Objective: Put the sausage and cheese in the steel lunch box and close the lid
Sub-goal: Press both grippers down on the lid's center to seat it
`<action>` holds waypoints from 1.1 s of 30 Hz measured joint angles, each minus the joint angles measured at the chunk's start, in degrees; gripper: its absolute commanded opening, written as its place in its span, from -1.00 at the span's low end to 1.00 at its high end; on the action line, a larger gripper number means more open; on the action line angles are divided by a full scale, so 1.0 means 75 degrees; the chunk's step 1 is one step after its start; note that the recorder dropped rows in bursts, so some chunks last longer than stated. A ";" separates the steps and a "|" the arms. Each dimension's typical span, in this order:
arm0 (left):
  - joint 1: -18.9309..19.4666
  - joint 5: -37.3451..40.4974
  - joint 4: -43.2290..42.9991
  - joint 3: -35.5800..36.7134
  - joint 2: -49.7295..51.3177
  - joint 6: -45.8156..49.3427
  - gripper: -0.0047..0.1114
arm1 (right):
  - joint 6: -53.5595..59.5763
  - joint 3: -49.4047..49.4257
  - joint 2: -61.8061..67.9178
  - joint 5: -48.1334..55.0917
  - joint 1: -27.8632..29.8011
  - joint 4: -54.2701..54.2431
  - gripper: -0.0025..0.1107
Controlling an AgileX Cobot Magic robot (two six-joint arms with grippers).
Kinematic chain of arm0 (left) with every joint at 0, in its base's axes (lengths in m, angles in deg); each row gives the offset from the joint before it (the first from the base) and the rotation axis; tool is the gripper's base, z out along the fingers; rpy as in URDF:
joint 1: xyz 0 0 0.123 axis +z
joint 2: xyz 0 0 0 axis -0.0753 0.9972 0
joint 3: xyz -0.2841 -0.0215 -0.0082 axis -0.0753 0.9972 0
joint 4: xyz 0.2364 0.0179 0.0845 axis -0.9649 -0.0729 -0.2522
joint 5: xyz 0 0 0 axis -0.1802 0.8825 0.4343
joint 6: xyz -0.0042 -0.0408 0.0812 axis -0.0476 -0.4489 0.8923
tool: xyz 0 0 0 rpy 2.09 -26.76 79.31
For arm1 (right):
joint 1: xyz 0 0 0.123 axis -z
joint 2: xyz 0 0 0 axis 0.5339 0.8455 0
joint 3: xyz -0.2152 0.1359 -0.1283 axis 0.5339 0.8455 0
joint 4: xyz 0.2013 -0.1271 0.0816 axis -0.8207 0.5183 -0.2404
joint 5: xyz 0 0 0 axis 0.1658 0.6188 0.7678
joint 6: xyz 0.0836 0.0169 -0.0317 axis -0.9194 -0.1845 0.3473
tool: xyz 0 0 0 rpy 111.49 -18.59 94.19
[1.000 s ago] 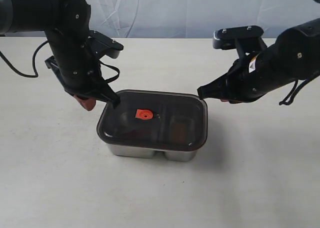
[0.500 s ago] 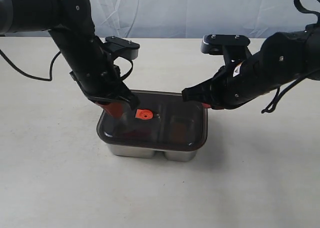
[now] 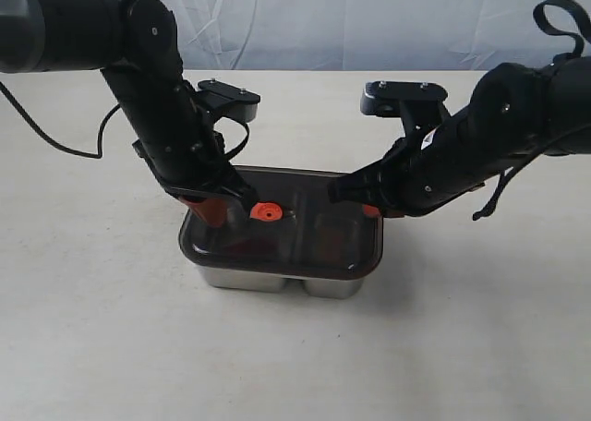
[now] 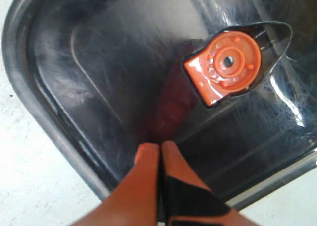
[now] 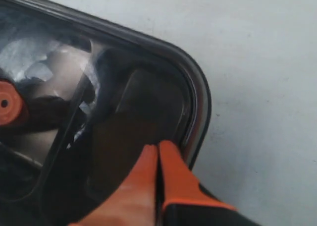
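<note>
The steel lunch box (image 3: 275, 279) stands mid-table with the dark translucent lid (image 3: 319, 241) lying on it, its orange centre tab (image 3: 266, 211) facing up. My left gripper (image 3: 219, 210) is shut and empty, its orange tips down on the lid's left part (image 4: 109, 57), close to the tab (image 4: 225, 67). My right gripper (image 3: 369, 209) is also shut and empty, with its tips on the lid's far right part (image 5: 148, 97), just inside the rim. A dim reddish patch (image 4: 171, 104) shows at the lid; I cannot tell sausage from reflection. The cheese is hidden.
The box sits on a pale tabletop (image 3: 462, 338) with a white cloth backdrop (image 3: 369, 19) behind it. A black cable (image 3: 55, 139) trails from the left arm across the table's left side.
Both arms have swung inward over the lid. The left tips went from the lid's left corner toward the tab, and the right tips from beyond the right corner onto the lid.
</note>
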 measured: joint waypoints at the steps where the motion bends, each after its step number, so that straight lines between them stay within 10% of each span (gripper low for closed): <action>1: 0.0000 0.0000 0.0000 0.0000 0.0000 0.0000 -0.92 | 0.0048 0.0000 0.0090 0.0013 0.0000 -0.0053 -0.97; 33: 0.0000 -0.1772 -0.0473 0.1058 -0.1085 -0.0616 -0.92 | 0.0193 -0.0055 0.0083 -0.0028 -0.0014 -0.0076 -0.97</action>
